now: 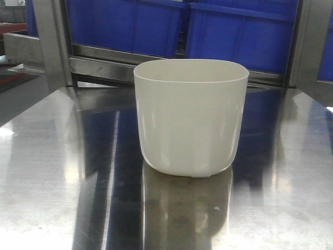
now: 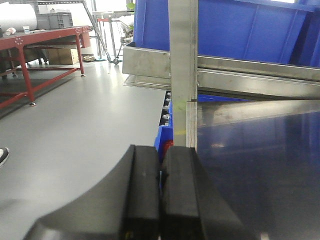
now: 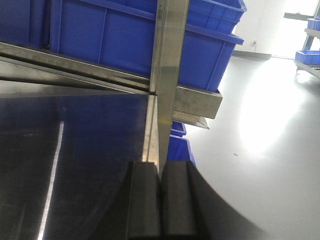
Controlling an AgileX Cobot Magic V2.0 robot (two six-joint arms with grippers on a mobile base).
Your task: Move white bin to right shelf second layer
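Note:
The white bin (image 1: 190, 117) stands upright and empty in the middle of a shiny flat steel shelf (image 1: 52, 172) in the front view. Neither gripper shows there. In the left wrist view my left gripper (image 2: 162, 150) is shut with nothing between its black fingers, held beside the shelf's left edge near a steel upright (image 2: 182, 70). The right wrist view shows my right gripper (image 3: 160, 165) shut and empty too, at the shelf's right edge by another upright (image 3: 167, 75). The bin is out of both wrist views. The right shelf second layer with its rollers is not clearly in view.
Blue crates (image 1: 239, 34) sit on a steel rail (image 1: 104, 65) just behind the bin. More blue crates (image 3: 177, 145) lie lower beside the rack on the right. A red-framed workbench (image 2: 35, 45) stands across the grey floor to the left.

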